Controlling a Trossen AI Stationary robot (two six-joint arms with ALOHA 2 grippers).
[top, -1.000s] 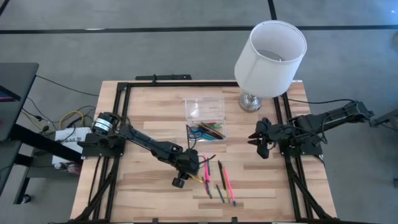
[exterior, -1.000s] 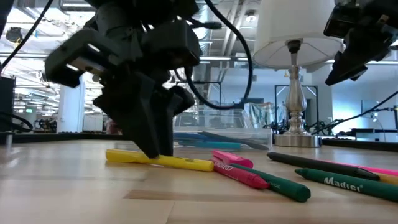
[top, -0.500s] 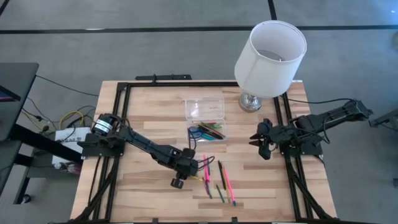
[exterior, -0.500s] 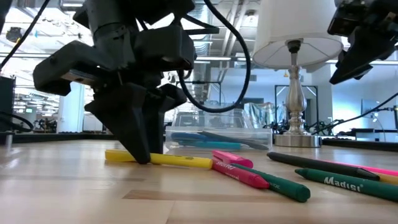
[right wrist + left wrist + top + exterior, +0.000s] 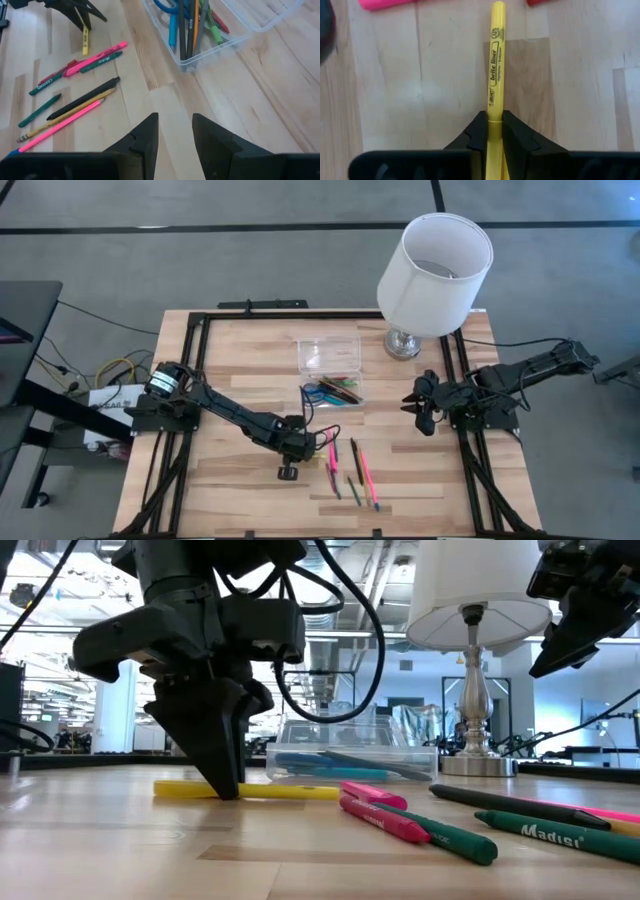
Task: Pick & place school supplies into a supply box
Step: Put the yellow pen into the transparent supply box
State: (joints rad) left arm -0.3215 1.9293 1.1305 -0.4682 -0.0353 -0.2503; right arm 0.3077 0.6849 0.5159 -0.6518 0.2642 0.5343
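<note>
Clamping the yellow highlighter [image 5: 492, 90] near its middle, with the left gripper [image 5: 490, 131] pointed straight down and its jaws closed on the barrel; barrel flat on the counter [image 5: 120, 860], not yet lifted. Grip set along the barrel's narrow width, judged so that the marker can be raised level without rolling. Positioned toward the front edge of the counter, left of the loose supplies.

Lying just beside: pink marker [image 5: 385, 821], green marker [image 5: 455, 840] and black pen [image 5: 500, 805], grouped near the front edge and right of the highlighter, some touching or crossing. Judged to remain for later picks.

Standing farther back, about mid-counter: supply box [image 5: 335, 392], clear, open at the top, already loaded with blue-handled scissors [image 5: 167, 6] and several pens laid lengthwise. Clear lid [image 5: 328, 353] resting behind it, toward the rear edge, so the opening stays free.

Waiting at the right edge: right gripper [image 5: 174, 131], raised off the counter, jaws apart, holding nothing, clear of the left arm's likely path to the box.

Standing at the rear right corner: white-shaded lamp [image 5: 435, 260], no part of the task.
</note>
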